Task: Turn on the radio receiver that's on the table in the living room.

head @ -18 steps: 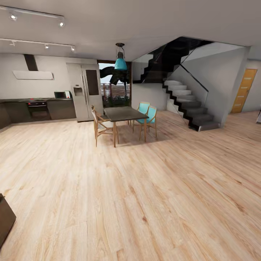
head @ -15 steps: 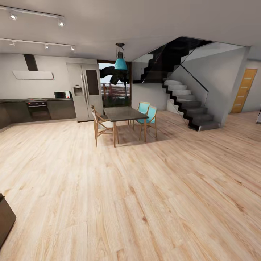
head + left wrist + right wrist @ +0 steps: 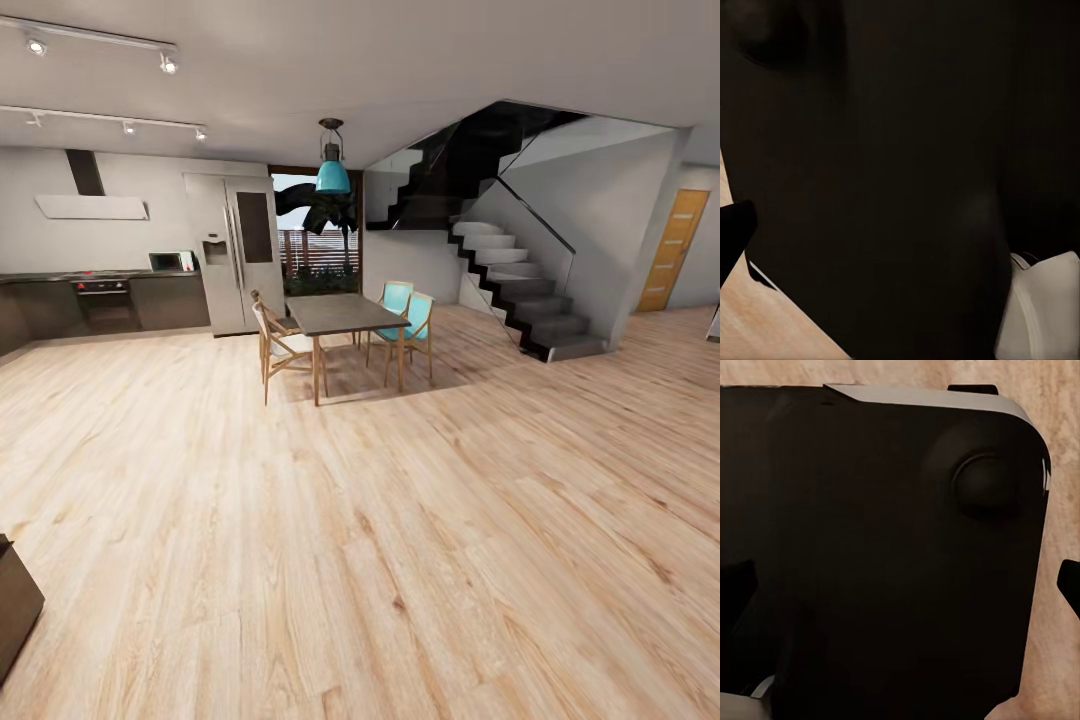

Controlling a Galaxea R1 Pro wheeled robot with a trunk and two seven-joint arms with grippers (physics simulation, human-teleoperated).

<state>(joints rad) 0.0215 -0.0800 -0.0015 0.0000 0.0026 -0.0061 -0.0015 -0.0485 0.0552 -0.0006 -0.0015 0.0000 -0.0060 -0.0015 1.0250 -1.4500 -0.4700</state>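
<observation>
The red radio receiver and the low grey coffee table are out of view. The head view looks across an open room with a light wood plank floor. In both wrist views a dark panel of my own body sits close in front of the camera, with strips of plank floor at the edges.
A taller dark dining table with wooden and teal chairs stands mid-room under a teal pendant lamp. Kitchen counters and a fridge line the far left, stairs and a wooden door the right. A dark furniture corner juts in at the lower left.
</observation>
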